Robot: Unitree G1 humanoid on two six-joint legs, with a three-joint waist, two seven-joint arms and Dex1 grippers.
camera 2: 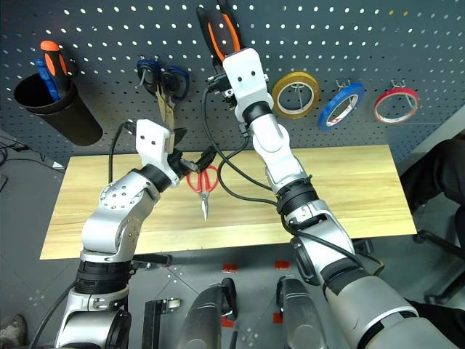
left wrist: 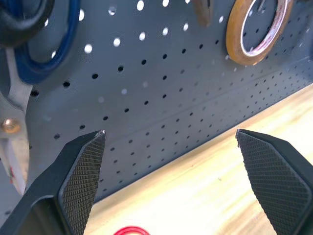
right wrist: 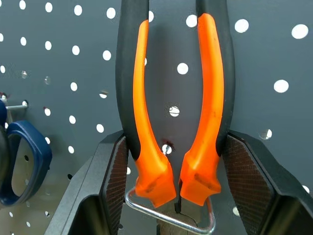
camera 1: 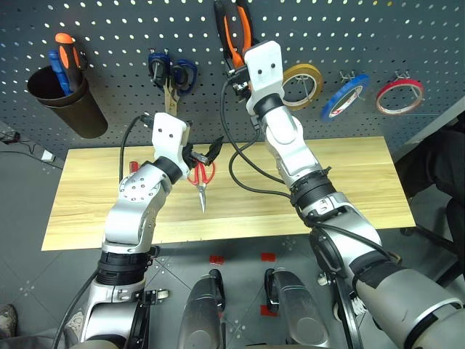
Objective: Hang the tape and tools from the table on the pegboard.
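Dark grey pegboard point(camera 1: 109, 102) backs everything. Raised against it at twelve o'clock, the right gripper point(right wrist: 171, 176) is clamped on the pliers point(right wrist: 173, 98), pads squeezing the orange-and-black handles just above a wire hook point(right wrist: 168, 215). To do this well, I judge, settle the handles onto that hook before releasing. The left gripper point(camera 2: 190, 156), jaws wide apart, hovers over the red-looped scissors point(camera 2: 203, 182) lying mid-table point(camera 1: 349, 182). The blue tape point(camera 1: 341, 97) already hangs at two o'clock between yellow tape point(camera 1: 304, 84) and red tape point(camera 1: 399, 97). Beyond lies grey floor.
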